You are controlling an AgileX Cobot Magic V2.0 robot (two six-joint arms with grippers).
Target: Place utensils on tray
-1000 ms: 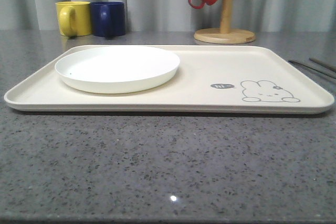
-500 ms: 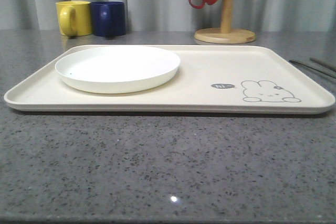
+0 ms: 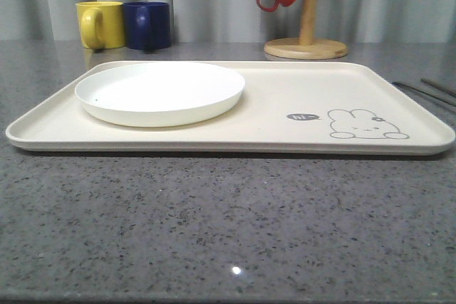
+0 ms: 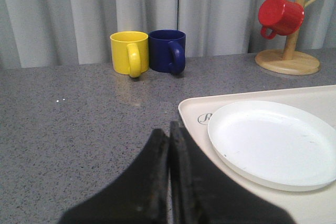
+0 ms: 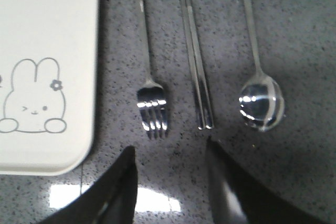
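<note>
The fork (image 5: 153, 109), chopsticks (image 5: 199, 72) and spoon (image 5: 261, 103) lie side by side on the tabletop (image 3: 228, 233) just beside the tray (image 5: 47, 24), with the right pincer (image 5: 170, 177) spread wide and empty above the fork. Best drop squarely over the fork's thin handle, clear of the chopsticks. The left pincer (image 4: 169, 145) is pressed closed, empty; the tray reads "hi" (image 3: 304, 116) beside its rabbit.

A large flat cream rectangular tray (image 3: 299, 97) with rounded corners and a low rim lies on the grey speckled counter, a grey bunny drawing near one corner. Just beside its edge, on the counter, three slim shiny silver metal utensils lie side by side: a four-tined fork (image 5: 152, 109) nearest, straight chopsticks (image 5: 197, 61) in the middle, an oval-bowled spoon (image 5: 261, 103) farthest.
</note>
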